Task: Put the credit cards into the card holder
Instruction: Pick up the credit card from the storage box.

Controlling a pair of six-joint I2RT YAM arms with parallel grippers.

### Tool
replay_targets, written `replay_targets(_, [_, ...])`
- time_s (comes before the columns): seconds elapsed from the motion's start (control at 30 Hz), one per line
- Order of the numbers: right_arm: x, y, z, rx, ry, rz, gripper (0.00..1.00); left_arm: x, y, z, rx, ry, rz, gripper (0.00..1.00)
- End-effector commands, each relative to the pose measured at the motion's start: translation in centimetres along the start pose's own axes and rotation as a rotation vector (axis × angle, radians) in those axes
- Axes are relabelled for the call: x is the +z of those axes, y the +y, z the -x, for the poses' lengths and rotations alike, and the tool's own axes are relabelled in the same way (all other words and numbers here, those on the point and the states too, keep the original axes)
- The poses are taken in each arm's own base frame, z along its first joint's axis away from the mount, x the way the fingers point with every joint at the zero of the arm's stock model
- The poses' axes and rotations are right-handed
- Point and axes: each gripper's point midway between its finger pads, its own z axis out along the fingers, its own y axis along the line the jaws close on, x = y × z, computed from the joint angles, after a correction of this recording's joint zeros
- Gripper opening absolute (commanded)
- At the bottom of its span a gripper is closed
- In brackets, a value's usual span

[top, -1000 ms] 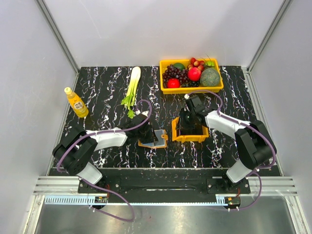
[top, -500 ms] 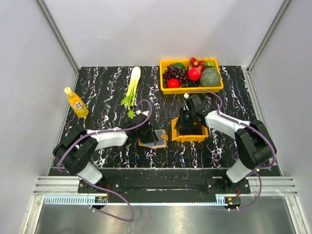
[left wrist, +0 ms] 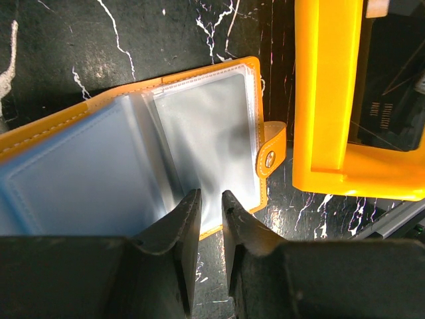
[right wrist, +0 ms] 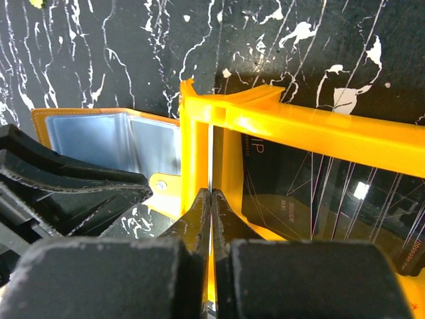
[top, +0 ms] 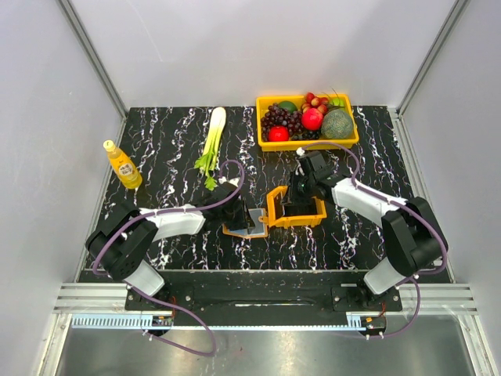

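The right gripper [right wrist: 210, 194] was clenched inside the orange tray [right wrist: 319, 136] on what looked like a pale credit card [right wrist: 210, 156], which stood on edge along the tray's left wall with its long axis running away from the fingers. The card holder [left wrist: 206, 113] lay open just left of that wall, snap tab toward it, nearer the left arm. The left gripper [left wrist: 211, 199] sat at the holder's near edge, jaws a slit apart; whether it pinched the sleeve I couldn't tell.
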Motion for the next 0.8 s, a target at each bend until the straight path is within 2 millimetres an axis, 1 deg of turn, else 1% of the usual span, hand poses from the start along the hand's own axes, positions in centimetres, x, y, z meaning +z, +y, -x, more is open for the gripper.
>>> replay_targets(0.0, [-2.0,2.3,1.6,-0.057,-0.052,0.063,0.00,0.5,1.1,-1.3,0.014,0.054,0.038,0.24])
replay_targets(0.2, [-2.2,1.7,1.7,-0.075,-0.055,0.028,0.00,0.4,1.0,-1.3,0.013,0.051,0.036,0.24])
replay_targets(0.33, [-2.3,1.5,1.9,-0.125,-0.052,-0.021,0.00,0.4,1.2,-1.3,0.010,0.052,0.040,0.24])
replay_targets(0.47, [-1.7,1.1,1.8,-0.166,-0.050,-0.118,0.00,0.4,1.0,-1.3,0.012,0.053,0.033,0.23])
replay_targets(0.6, [0.0,1.8,0.5,-0.183,0.014,-0.120,0.00,0.4,0.8,-1.0,0.011,0.045,0.029,0.23])
replay_targets(0.67, [0.4,2.3,0.3,-0.181,0.021,-0.112,0.00,0.2,0.6,-1.0,0.012,0.044,0.023,0.23])
replay_targets(0.77, [0.3,3.3,0.2,-0.176,0.018,-0.067,0.00,0.2,0.7,-1.0,0.013,0.044,0.026,0.23])
